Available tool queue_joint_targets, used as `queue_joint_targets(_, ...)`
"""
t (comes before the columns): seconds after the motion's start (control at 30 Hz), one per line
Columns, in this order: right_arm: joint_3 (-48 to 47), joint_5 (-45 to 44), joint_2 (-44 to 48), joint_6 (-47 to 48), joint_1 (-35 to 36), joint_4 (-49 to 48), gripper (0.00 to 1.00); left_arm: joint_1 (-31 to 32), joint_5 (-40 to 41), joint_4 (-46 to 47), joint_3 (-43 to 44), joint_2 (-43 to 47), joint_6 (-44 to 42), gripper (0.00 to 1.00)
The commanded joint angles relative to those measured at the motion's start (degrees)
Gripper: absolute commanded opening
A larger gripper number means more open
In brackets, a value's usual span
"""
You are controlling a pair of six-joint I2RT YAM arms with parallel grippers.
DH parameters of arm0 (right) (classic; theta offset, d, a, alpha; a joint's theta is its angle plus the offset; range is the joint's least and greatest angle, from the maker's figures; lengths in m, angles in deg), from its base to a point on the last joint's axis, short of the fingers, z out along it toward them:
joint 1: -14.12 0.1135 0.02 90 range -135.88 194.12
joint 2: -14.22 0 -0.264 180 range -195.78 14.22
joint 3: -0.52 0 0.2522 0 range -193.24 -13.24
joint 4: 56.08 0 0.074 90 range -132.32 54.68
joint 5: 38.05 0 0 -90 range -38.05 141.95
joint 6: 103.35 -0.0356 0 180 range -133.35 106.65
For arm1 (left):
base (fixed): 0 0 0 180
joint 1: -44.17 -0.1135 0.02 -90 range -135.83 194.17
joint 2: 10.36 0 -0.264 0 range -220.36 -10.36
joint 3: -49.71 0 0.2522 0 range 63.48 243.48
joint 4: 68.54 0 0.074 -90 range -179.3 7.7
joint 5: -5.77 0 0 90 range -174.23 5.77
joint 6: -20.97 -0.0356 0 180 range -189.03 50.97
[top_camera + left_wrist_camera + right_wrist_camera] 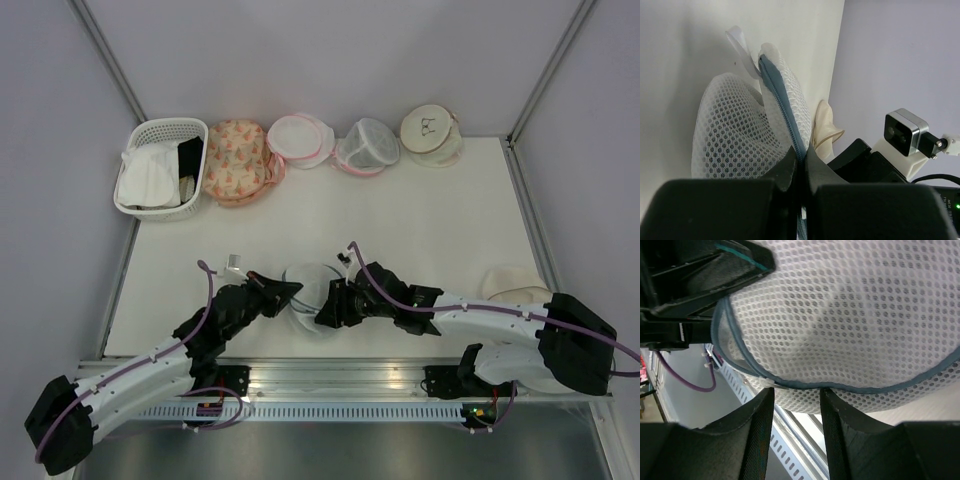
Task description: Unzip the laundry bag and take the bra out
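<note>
Laundry bag (308, 290) sat near the counter's (400, 215) front edge, squeezed between both arms, little slack either side. Wide bare counter stretched behind it up to the back row. Left tool (801, 165) clamped shut on the bag's blue-grey zipper rim (782, 107). Right tool (796, 405) stood half open, fingers straddling the rim; grip could not be told. One basket (160, 168) back left, then four more mesh bags lined up along the rear wall. One cream cloth (512, 283) near the right edge.
</note>
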State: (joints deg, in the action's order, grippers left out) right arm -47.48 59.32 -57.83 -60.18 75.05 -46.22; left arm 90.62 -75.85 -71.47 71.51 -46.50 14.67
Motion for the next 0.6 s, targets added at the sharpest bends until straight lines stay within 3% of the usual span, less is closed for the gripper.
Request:
queue_joint_targets(0.0, -1.7, 4.4, 0.0, -0.3, -0.8, -9.4, 0.47, -0.1, -2.6, 3.8, -0.4, -0.9, -1.3, 0.02)
queue_joint_targets(0.2, -3.5, 8.0, -2.4, -0.9, -0.8, -14.2, 0.44, -0.1, -2.8, 3.4, -0.5, -0.3, -1.3, 0.02)
queue_joint_targets(0.37, -3.5, 7.8, -2.7, -1.3, -0.8, -14.9, 0.35, -0.1, -2.7, 2.7, -0.6, 0.5, -1.3, 0.02)
queue_joint_targets(0.5, -3.9, 6.2, -1.9, -0.8, -0.8, -12.2, 0.05, -0.1, -2.6, 2.4, -0.9, 0.8, -1.3, 0.02)
queue_joint_targets(0.57, -4.4, 5.1, -1.4, -0.1, -0.8, -10.4, 0.0, -0.1, -2.7, 2.4, -0.9, 1.0, -1.3, 0.02)
